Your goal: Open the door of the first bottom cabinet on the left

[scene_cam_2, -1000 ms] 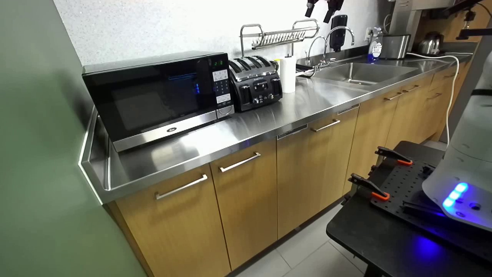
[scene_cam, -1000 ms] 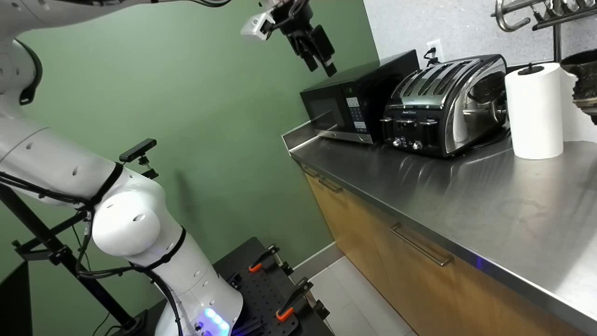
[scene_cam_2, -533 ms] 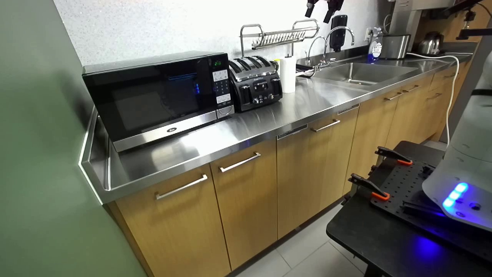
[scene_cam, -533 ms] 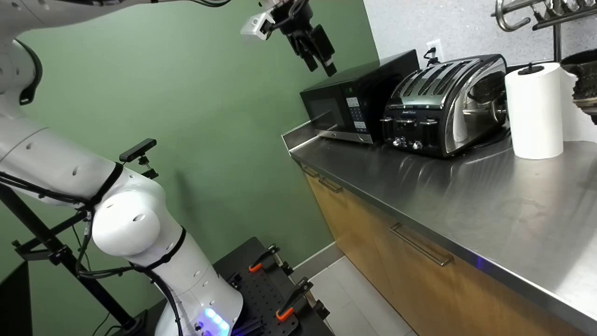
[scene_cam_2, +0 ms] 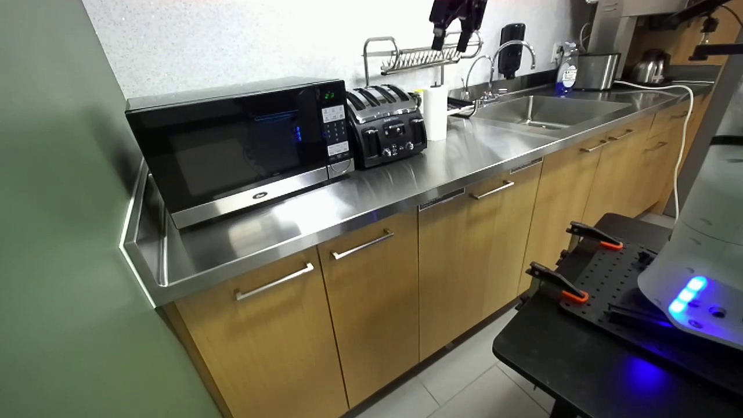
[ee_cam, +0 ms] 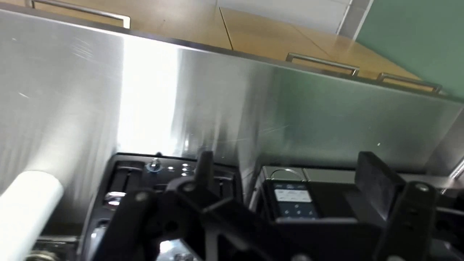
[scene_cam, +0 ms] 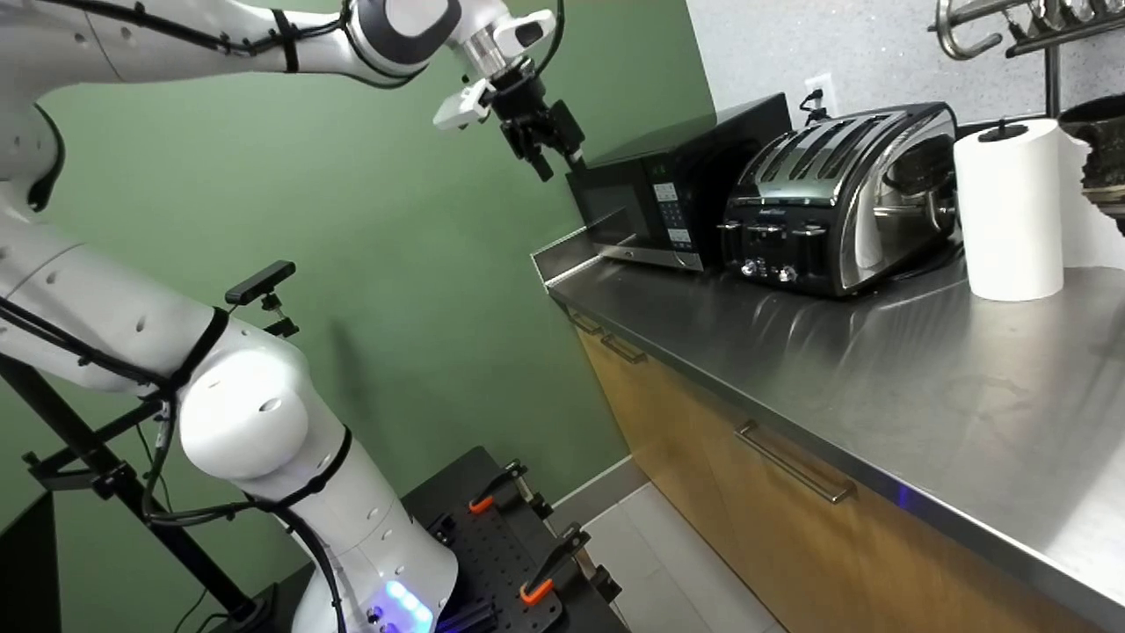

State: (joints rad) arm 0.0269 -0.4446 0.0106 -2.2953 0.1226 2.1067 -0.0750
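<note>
The door (scene_cam_2: 273,342) is the end wood panel beside the green wall, with a silver bar handle (scene_cam_2: 274,282) near its top. It is closed, so the inside of the cabinet is hidden. In the wrist view the door (ee_cam: 349,52) is at the upper right, with its handle (ee_cam: 409,80) past the counter edge. My gripper shows in both exterior views (scene_cam: 560,167) (scene_cam_2: 450,45), in the air above the counter, fingers pointing down. In the wrist view the gripper (ee_cam: 286,159) has its fingers wide apart, with nothing between them. It is well away from the door handle.
A steel counter (scene_cam_2: 383,186) overhangs the doors. On it stand a black microwave (scene_cam_2: 238,151), a toaster (scene_cam_2: 388,128) and a paper towel roll (scene_cam_2: 435,113). A matching door (scene_cam_2: 371,307) adjoins the end door. A green wall (scene_cam_2: 87,290) borders it. A black table (scene_cam_2: 557,342) carries the arm.
My gripper has moved down. It has also shifted left in both exterior views, and more of the arm shows. The door has not moved.
</note>
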